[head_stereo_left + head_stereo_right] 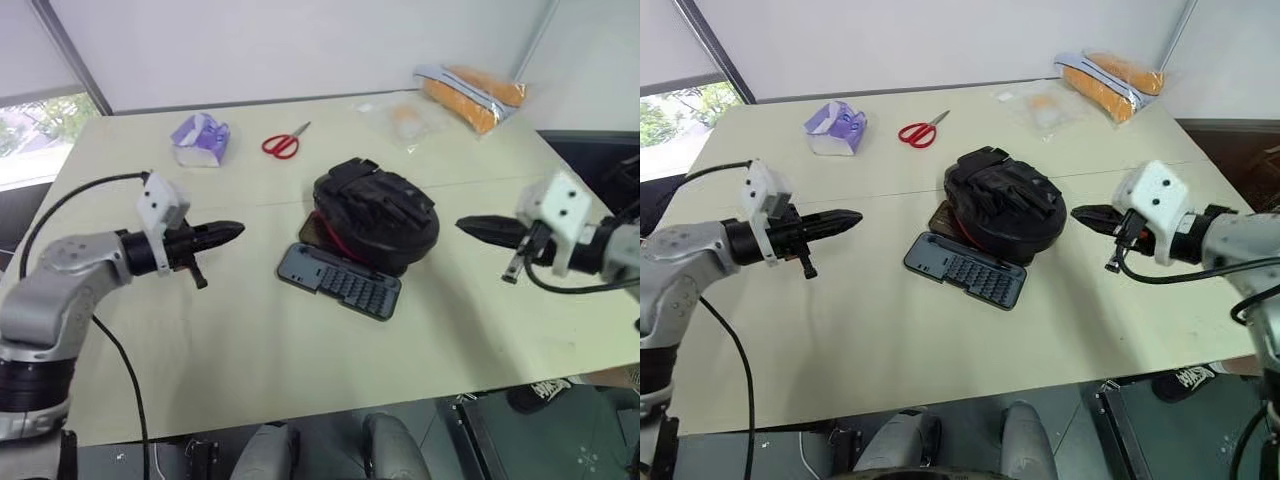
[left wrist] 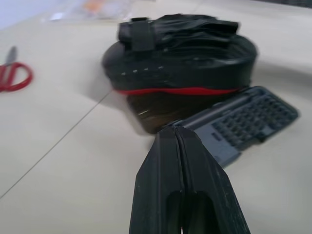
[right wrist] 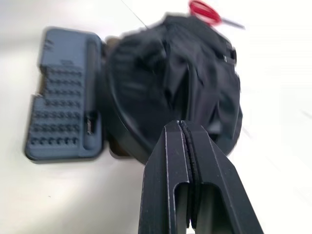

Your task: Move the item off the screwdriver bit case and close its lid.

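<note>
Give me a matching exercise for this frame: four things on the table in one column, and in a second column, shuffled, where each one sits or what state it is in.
Things
1. black bag
2. screwdriver bit case
3. red scissors
4. left gripper

Places or states
A. lying open, its grid of bits exposed
B. shut, pointing toward the bag from the robot's left side
C. resting on the case's folded-back lid
D. on the far part of the table, beside a purple-and-white package

Pairs: 1-C, 2-A, 3-D, 4-B
</note>
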